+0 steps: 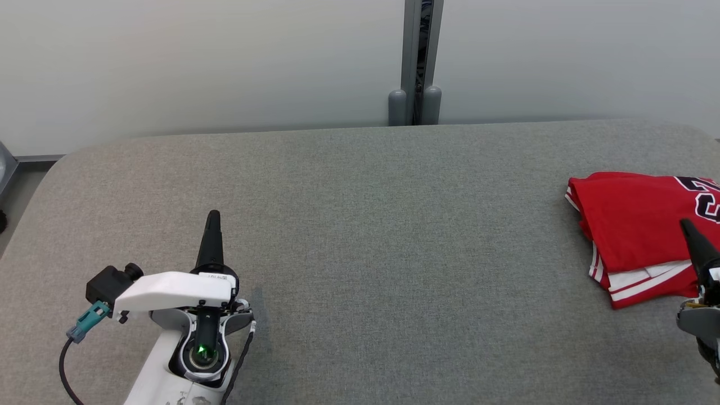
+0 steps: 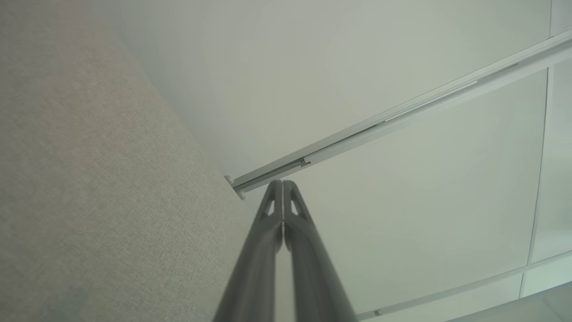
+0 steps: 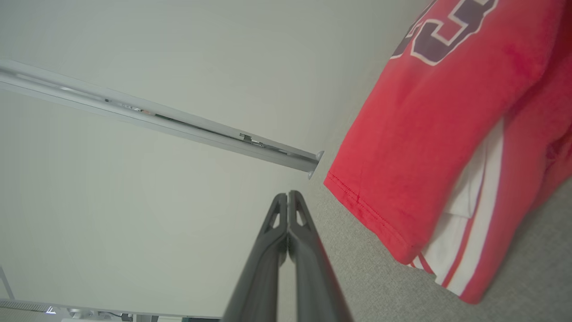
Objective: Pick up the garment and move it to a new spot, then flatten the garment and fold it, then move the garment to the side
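The garment (image 1: 635,230) is a red jersey with white stripes and dark numerals, lying folded at the far right of the grey table (image 1: 360,225). In the right wrist view the garment (image 3: 438,125) spreads across the right side, apart from the fingers. My right gripper (image 1: 687,225) is shut and empty, its tip over the garment's near right part in the head view; in its own view the right gripper (image 3: 287,195) points past the cloth's edge. My left gripper (image 1: 213,216) is shut and empty at the lower left, far from the garment. The left gripper (image 2: 282,183) points toward the wall.
A pale wall with a grey vertical post (image 1: 419,62) stands behind the table. The table's rounded back-left corner (image 1: 73,160) shows, with floor beyond. A cable and teal plug (image 1: 84,325) hang off my left wrist.
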Controlling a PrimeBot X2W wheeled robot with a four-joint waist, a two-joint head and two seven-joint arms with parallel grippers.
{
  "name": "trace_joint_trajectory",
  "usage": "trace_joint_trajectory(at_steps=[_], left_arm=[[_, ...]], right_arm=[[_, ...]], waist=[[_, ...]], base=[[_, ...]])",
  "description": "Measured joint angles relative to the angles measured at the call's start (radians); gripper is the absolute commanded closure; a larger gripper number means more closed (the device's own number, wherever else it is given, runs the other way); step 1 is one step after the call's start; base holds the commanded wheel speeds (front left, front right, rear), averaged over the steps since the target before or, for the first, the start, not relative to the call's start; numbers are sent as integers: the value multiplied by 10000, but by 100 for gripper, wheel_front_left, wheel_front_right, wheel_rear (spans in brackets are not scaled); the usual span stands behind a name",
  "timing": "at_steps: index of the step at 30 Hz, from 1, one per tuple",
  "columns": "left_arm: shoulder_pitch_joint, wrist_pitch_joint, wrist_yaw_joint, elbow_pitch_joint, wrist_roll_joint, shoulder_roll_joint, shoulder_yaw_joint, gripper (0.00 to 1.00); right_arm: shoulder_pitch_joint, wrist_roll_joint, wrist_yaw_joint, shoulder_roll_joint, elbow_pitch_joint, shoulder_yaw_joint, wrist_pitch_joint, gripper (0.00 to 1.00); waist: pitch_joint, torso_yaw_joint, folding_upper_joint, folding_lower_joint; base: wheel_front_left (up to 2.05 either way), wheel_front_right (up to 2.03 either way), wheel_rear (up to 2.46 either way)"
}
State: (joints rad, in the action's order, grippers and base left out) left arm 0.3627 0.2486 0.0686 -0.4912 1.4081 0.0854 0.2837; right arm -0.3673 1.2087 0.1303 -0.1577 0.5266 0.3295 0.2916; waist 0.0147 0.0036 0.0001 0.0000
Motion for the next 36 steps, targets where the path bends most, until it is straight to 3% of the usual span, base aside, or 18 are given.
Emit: trace_joint_trajectory(at_steps=[36], left_arm=[[1187,88,479,-930,2869,-307,136,100]], right_arm=[[-1424,2769,0,-397,1499,602,915,100]], waist=[[94,-30,0,0]], base=[[0,0,0]])
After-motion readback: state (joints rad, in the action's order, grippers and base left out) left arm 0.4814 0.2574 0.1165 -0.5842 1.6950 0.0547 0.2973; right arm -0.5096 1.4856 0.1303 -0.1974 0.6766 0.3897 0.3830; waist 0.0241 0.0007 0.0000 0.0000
